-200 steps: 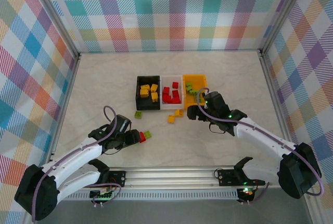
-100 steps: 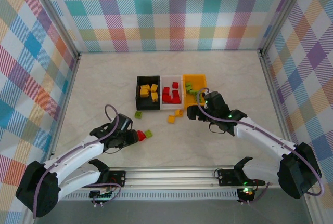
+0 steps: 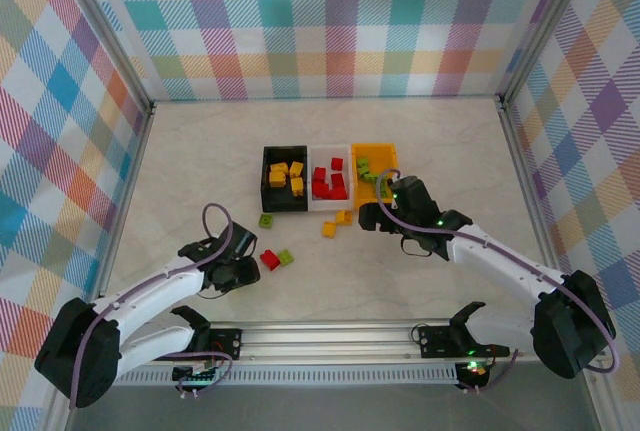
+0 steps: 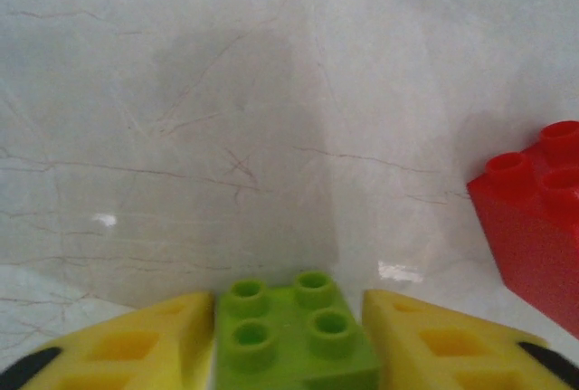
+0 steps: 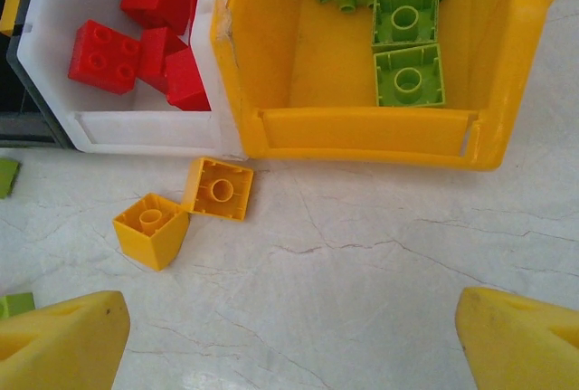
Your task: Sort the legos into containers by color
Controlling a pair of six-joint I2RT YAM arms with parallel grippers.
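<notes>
My left gripper (image 4: 289, 304) is shut on a lime green lego (image 4: 291, 340) resting studs up on the table, with a red lego (image 4: 534, 223) just to its right. From above, the left gripper (image 3: 245, 271) sits beside that red lego (image 3: 269, 259) and another green one (image 3: 286, 256). My right gripper (image 5: 289, 340) hangs open over bare table in front of the orange container (image 5: 362, 132), which holds green legos (image 5: 407, 73). Two yellow legos (image 5: 151, 228) lie before the white container (image 5: 136, 132) of red legos (image 5: 109, 55). The black container (image 3: 268, 166) holds yellow ones.
A loose green lego (image 3: 266, 219) lies just in front of the black bin. The three bins stand side by side mid-table. Plaid walls close in the back and both sides, and a metal rail (image 3: 330, 336) runs along the near edge.
The left gripper's fingers have closed on the green lego and the gripper has shifted slightly toward the near edge. The right arm has stayed put.
</notes>
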